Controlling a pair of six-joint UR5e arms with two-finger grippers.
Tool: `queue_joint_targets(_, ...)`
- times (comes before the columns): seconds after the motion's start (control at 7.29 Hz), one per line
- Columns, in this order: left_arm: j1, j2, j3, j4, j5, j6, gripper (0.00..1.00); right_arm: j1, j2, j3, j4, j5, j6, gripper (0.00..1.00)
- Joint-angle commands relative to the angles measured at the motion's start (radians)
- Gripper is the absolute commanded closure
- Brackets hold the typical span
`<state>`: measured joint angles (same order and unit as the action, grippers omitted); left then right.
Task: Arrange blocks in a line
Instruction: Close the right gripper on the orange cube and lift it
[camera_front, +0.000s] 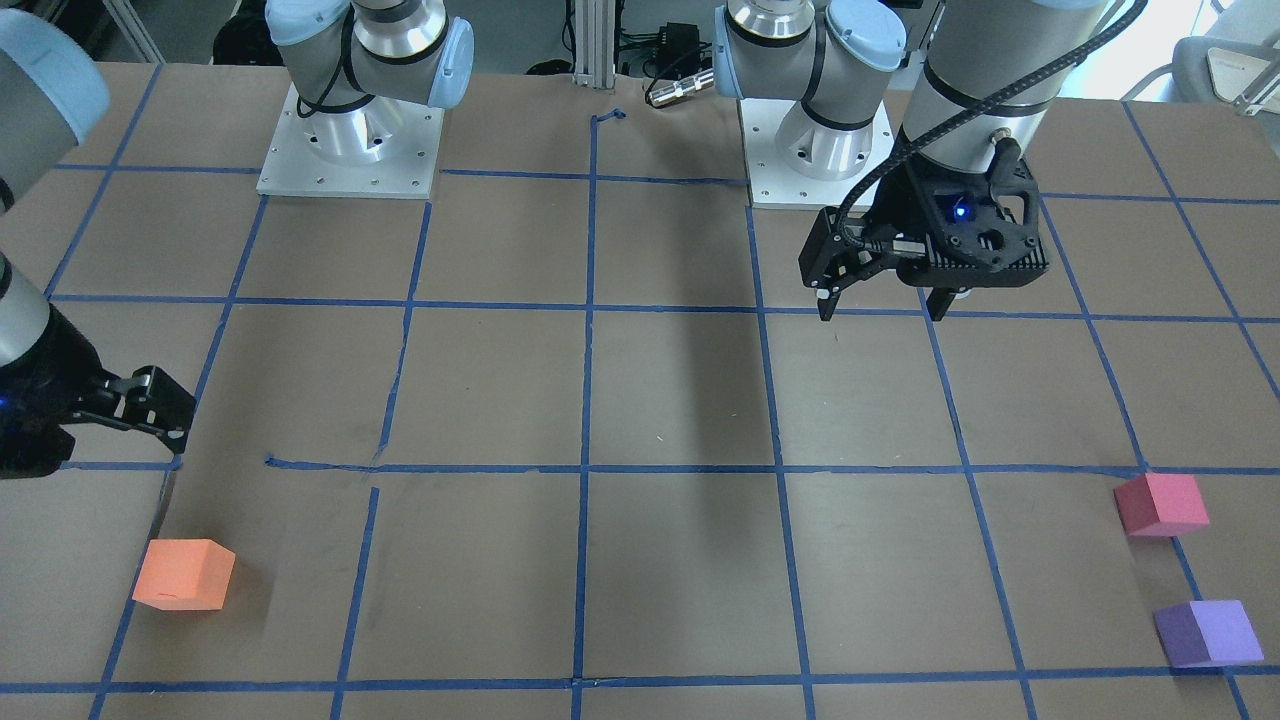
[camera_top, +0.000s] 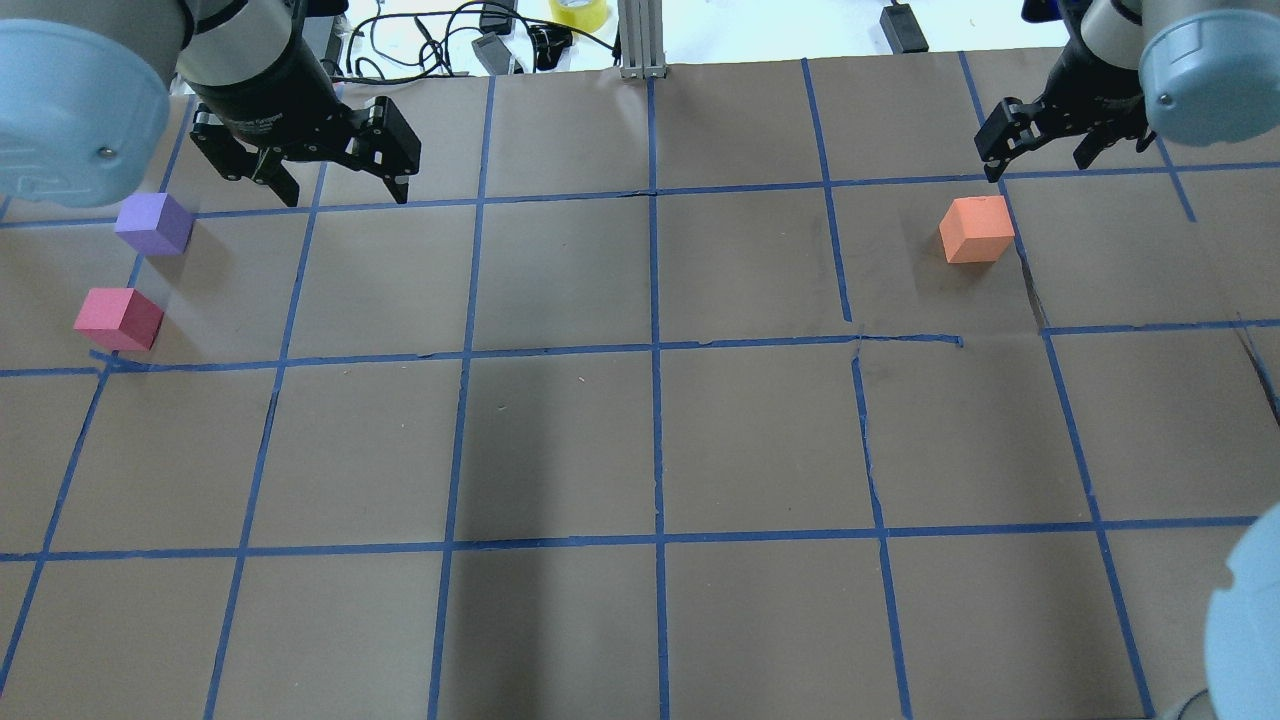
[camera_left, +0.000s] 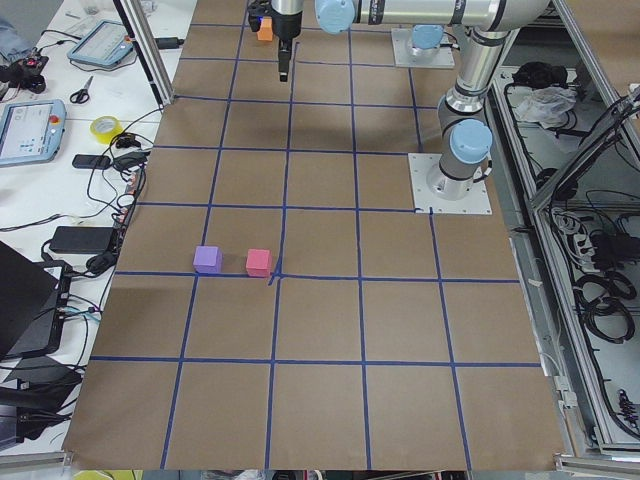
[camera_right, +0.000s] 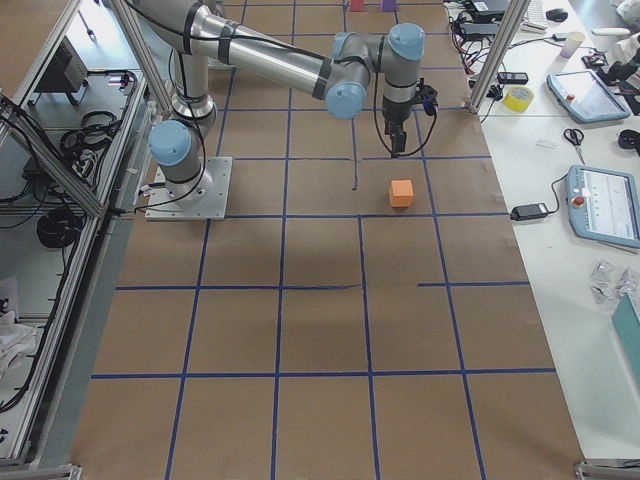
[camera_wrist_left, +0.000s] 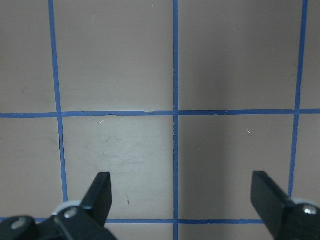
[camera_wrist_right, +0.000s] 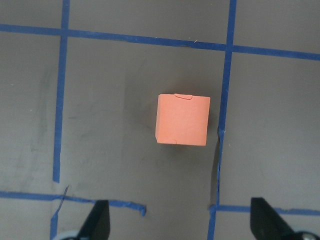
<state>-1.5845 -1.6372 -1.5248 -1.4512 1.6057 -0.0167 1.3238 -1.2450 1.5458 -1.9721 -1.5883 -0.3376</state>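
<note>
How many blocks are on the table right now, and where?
3. The orange block sits alone on the robot's right side. The reddish-pink block and the purple block sit close together, not touching, on its far left. No view shows any others.

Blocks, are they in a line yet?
Not yet. Nothing is lined up: the orange block sits far from the pink block and purple block. In hand: nothing, the left gripper and right gripper are open, the right one near orange. Left: bringing all three into line.
</note>
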Motion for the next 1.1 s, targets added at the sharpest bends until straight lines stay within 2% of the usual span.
queue_joint_targets(0.0, -0.002, -0.001, 0.000, -0.001, 0.000, -0.011, 0.00, -0.018, 0.115, 0.000, -0.126, 0.001, 0.000, 0.00)
queue_joint_targets(0.55, -0.002, -0.001, -0.003, -0.001, 0.003, -0.011, 0.00, -0.018, 0.244, -0.004, -0.252, 0.004, 0.031, 0.00)
queue_joint_targets(0.96, -0.002, 0.000, -0.005, -0.001, 0.003, -0.011, 0.00, -0.017, 0.300, -0.003, -0.269, 0.016, 0.040, 0.00)
